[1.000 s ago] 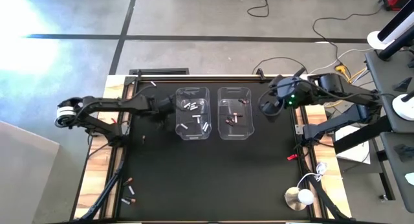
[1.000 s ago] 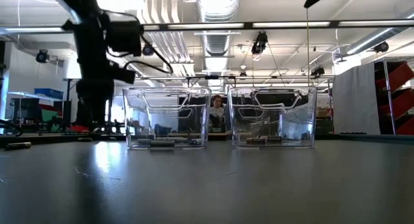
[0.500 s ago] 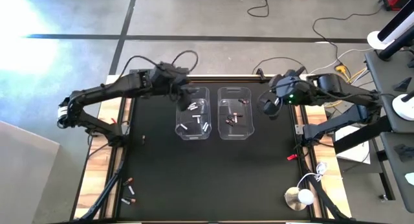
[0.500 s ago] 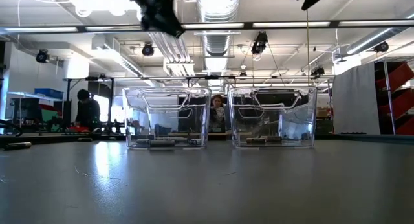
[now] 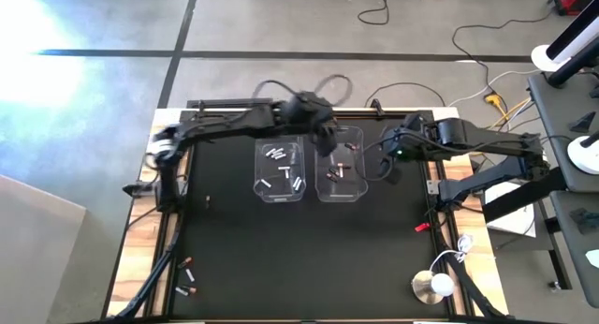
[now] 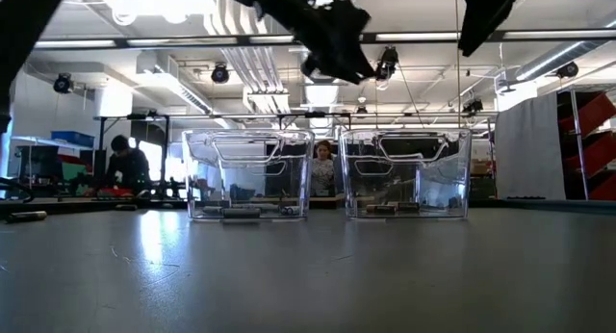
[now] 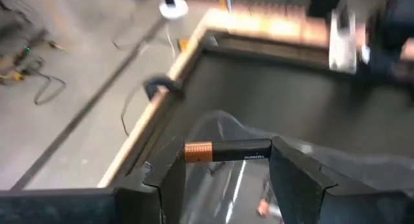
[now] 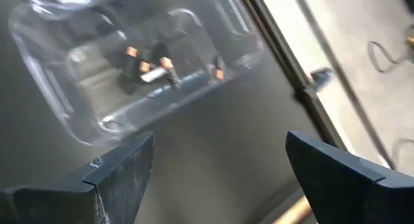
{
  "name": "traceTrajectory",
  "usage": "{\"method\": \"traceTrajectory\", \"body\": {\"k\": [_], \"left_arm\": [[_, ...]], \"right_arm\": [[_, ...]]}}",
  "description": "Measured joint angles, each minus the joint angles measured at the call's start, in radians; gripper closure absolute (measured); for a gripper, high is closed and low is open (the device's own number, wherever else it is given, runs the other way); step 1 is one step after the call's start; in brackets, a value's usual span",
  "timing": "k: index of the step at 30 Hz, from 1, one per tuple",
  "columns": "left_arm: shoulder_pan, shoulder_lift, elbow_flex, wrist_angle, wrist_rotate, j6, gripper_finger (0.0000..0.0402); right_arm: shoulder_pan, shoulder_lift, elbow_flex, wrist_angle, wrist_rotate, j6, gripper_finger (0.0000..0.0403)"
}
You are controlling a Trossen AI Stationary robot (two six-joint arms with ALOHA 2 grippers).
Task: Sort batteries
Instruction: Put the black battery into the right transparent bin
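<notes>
In the left wrist view my left gripper is shut on a dark battery with a copper-red end. In the high view it hovers over the far left corner of the right clear bin, which holds dark copper-ended cells. The left clear bin holds silvery-white cells lying on its floor. My right gripper is open, in the air just right of the right bin. Both grippers show high above the bins in the low view. My left gripper has the dark battery spanned end to end between its two fingers: the copper-red end meets one finger and the dark end meets the other. The battery lies level, lifted clear, above the clear bin.
A few loose batteries lie on the black mat near its near left corner. A small red clip and a white round object sit at the right side. The mat in front of the bins is open. People show in the room behind.
My left arm has swung from beside the left bin's left side up and toward the far edge, then rightward across the left bin to above the right bin, carrying the dark battery. My right gripper has come down a little beside the right bin.
</notes>
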Motion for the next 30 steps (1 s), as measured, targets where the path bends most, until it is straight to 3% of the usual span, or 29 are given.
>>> {"method": "traceTrajectory", "body": {"k": [9, 15, 21, 30], "left_arm": [[-0.017, 0.325, 0.394, -0.321, 0.087, 0.014, 0.0234], [-0.035, 0.485, 0.593, -0.456, 0.139, 0.016, 0.0234], [-0.041, 0.49, 0.475, -0.474, 0.139, -0.03, 0.0233], [-0.046, 0.489, 0.362, -0.438, 0.137, -0.025, 0.0229]], "right_arm": [[0.0, -0.132, -0.011, -0.049, 0.06, 0.02, 0.0087], [0.0, -0.264, -0.112, 0.06, 0.061, 0.021, 0.0099], [0.003, -0.358, -0.241, 0.174, 0.015, 0.086, 0.01], [0.002, -0.352, -0.379, 0.366, -0.066, 0.034, 0.0086]]}}
